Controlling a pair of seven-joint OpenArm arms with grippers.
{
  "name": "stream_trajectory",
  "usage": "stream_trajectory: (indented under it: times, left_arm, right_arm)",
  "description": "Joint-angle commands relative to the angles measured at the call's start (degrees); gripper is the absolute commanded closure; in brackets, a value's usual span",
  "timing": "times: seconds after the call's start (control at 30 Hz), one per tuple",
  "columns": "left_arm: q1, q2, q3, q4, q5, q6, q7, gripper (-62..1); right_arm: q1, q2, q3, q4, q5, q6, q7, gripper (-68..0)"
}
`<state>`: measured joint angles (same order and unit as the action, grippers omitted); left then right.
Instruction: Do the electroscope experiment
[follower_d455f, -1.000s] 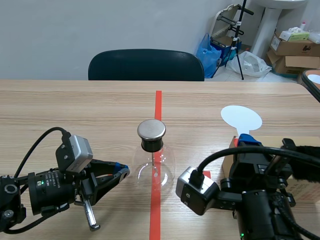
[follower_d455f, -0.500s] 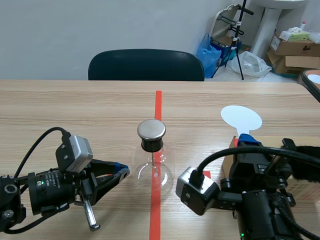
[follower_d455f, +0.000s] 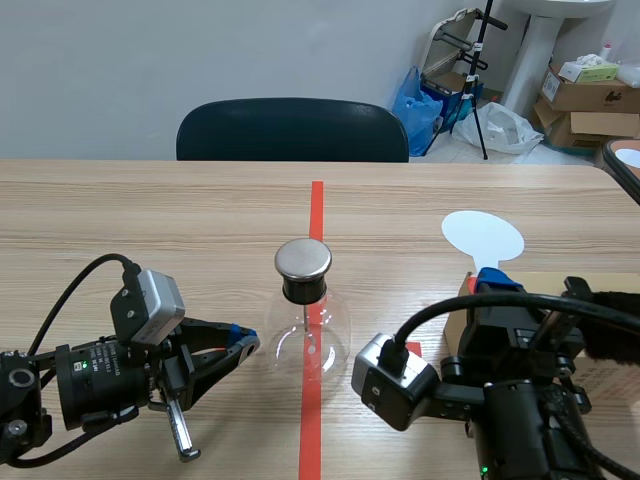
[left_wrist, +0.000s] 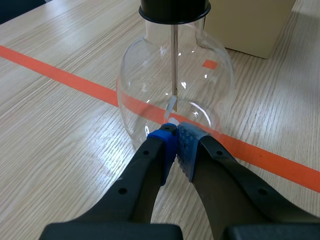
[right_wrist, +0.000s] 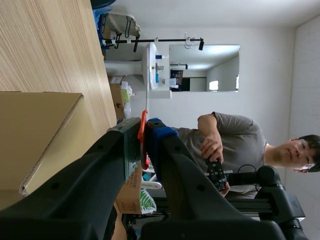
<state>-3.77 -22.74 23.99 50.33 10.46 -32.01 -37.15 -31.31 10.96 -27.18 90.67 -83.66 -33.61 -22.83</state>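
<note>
Clear round glass flask (follower_d455f: 306, 335) with black stopper and metal cap stands mid-bench (follower_d455f: 150, 215) on the orange-red tape line (follower_d455f: 317, 215). Left gripper (left_wrist: 175, 136), closed on nothing, points at its wall. Right gripper (right_wrist: 142, 127) clamps a white round flat paddle (follower_d455f: 483, 237).

There, the right arm (follower_d455f: 520, 400) blocks its own jaws and the white disc's (follower_d455f: 483, 236) lower end; the flask's (left_wrist: 150, 75) cap is cut off in the left wrist view.

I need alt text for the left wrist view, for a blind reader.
The left gripper, fingers shut, points its blue pads at the base of a round glass flask with a black stopper. A thin metal rod hangs inside the flask, which stands on an orange-red tape line.
</note>
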Motion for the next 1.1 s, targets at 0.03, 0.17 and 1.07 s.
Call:
stream_trajectory:
  times: [0.03, 0.17, 1.07]
  left_arm:
    - [-0.04, -0.17, -0.11, 0.90, -0.76, -0.28, -1.40, -3.1]
    - [-0.04, -0.17, -0.11, 0.90, -0.76, -0.28, -2.01, -3.1]
    - [0.11, -0.15, -0.11, 0.90, -0.76, -0.28, -2.01, -3.1]
  right_arm:
    - [0.37, 0.28, -0.11, 0.48, -0.04, -0.61, -0.37, -1.1]
    - [0.37, 0.28, -0.11, 0.48, -0.04, -0.61, -0.37, -1.1]
    - [0.37, 0.28, -0.11, 0.48, -0.04, -0.61, -0.37, -1.1]
